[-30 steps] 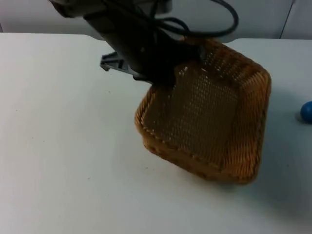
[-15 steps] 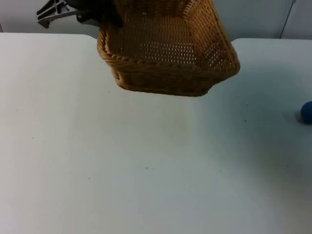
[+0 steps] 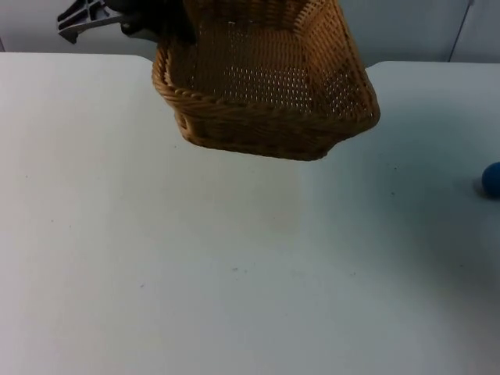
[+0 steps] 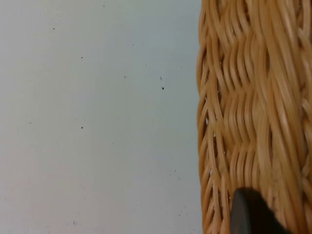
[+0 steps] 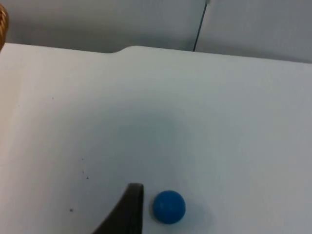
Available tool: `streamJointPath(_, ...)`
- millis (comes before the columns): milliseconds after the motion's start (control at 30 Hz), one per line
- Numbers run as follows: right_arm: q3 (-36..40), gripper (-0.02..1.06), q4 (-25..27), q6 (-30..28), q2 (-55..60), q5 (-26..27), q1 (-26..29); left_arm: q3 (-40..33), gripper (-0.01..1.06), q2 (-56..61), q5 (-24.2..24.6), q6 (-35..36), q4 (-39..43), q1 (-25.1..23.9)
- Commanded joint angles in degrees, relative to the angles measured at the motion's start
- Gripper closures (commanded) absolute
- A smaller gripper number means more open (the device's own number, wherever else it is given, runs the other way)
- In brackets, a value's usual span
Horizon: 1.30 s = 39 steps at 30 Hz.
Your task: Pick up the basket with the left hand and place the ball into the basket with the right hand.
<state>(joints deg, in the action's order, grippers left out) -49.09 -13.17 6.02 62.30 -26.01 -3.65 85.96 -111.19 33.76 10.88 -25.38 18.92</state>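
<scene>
**Wicker basket lifted off the counter, blue ball waiting at the side**

The left tool (image 3: 168,31) is gripping the wicker basket (image 3: 266,86) by its rim partway along its left side, and it is holding the basket up in the air above the white counter (image 3: 234,266). The basket is hanging tilted, its open side turned so that the woven floor and inner walls are facing out, and it is casting a faint shadow on the counter beneath it. Seen from the left wrist, the woven wall of the basket (image 4: 253,112) is sitting right against the black fingertip (image 4: 248,214), with bare counter (image 4: 97,122) beside it.

The small blue ball (image 3: 491,179) is lying on the counter well apart from the basket, on the right arm's side. Seen from the right wrist, the ball (image 5: 168,206) is resting just beside one black finger (image 5: 127,212) of the right tool; I cannot tell whether that tool is wide or narrow. A sliver of the basket (image 5: 2,24) is peeking in, far from the ball.
</scene>
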Motion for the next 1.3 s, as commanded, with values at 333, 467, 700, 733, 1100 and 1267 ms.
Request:
streamJointPath(333, 2.0, 0.04, 1.7, 4.8, 20.0, 9.4, -0.2, 0.6, 1.05, 0.8, -2.8, -1.5, 0.5, 0.1)
streamJointPath(467, 1.5, 0.04, 2.8, 5.6, 24.8, 11.7, -0.2, 0.6, 1.05, 0.8, -2.8, -1.5, 0.6, 0.1)
streamJointPath(700, -4.5, 0.04, 3.2, 5.9, 32.7, 9.3, 2.2, 0.6, 1.05, 0.5, -3.1, -1.5, 1.8, 0.1)
streamJointPath(733, -4.5, 0.04, 3.2, 5.9, 32.7, 9.3, 2.2, 0.6, 1.05, 0.5, -3.1, -1.5, 1.8, 0.1)
streamJointPath(1100, -11.9, 0.04, 14.5, -6.0, 42.5, 4.9, 3.7, 0.6, 1.05, -0.9, -4.4, -1.5, 1.7, 0.1)
streamJointPath(1267, -14.6, 0.04, 15.0, -6.0, 47.0, 3.0, 3.7, 0.6, 1.05, -1.4, -4.9, -1.5, 1.7, 0.1)
